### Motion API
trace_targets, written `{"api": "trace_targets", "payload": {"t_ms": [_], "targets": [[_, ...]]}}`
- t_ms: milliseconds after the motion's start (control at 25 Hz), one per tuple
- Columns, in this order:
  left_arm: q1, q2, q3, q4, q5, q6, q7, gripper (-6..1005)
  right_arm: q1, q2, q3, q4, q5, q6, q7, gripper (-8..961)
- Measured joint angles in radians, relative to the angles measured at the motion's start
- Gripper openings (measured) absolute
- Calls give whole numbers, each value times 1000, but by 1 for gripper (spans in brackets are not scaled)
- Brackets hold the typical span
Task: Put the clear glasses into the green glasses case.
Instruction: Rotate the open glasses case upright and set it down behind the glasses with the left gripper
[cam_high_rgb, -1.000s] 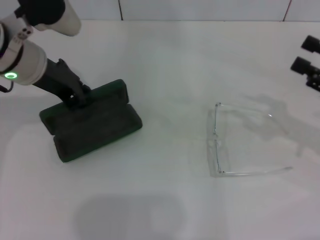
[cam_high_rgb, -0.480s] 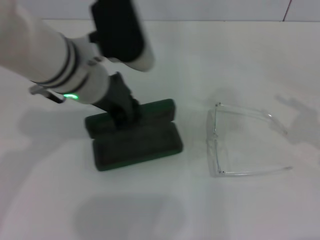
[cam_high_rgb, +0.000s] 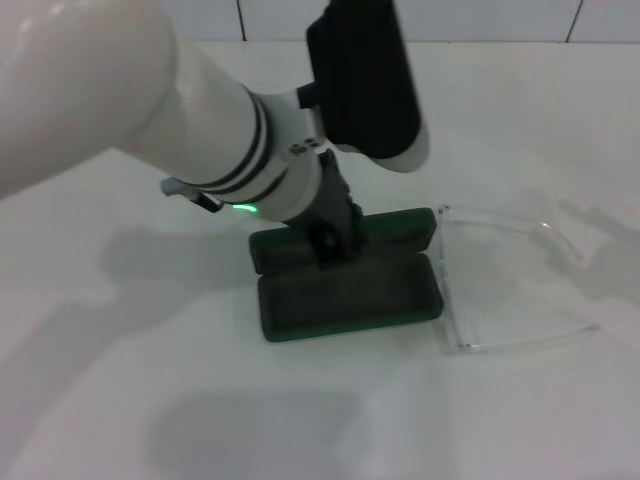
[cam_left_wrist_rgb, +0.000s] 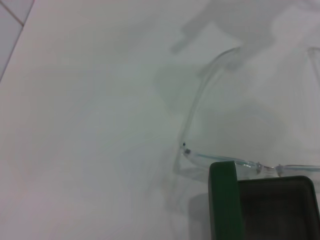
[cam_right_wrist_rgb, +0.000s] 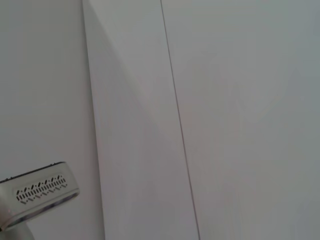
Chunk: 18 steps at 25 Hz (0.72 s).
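Left gripper (cam_high_rgb: 325, 238) has its fingers clamped on the green glasses case (cam_high_rgb: 345, 292), at the raised lid's edge. The case lies open on the table (cam_high_rgb: 120, 400), its right end touching the front of the clear glasses (cam_high_rgb: 505, 290). The glasses rest unfolded on the table, temples pointing away from the case. Right gripper not visible. Progress: case open and next to the glasses; glasses not yet picked up or placed inside.

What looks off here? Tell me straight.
The green glasses case, held open by the left gripper, has been shoved against the clear glasses; its end touches their front frame. The glasses lie unfolded outside it.
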Motion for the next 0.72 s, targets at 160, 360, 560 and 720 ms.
{"api": "trace_targets", "payload": {"t_ms": [160,360,560,720], "targets": [[-34,-1,46,-33,-4,-50,-34,199,-1,-3,0,19,-3,-3,-22,550],[-69,-2,99,-70,-6,-109,-54,199,-4,-3,-2,20,-8,-14,-24,550],[-95,-4,114,-80,-8,-153,-51,207,-10,-3,-1,20,-8,-15,-24,549],[-117,-4,116,-90,-16,-171,-36,214,-18,-3,-1,20,-5,-17,-24,549]]}}
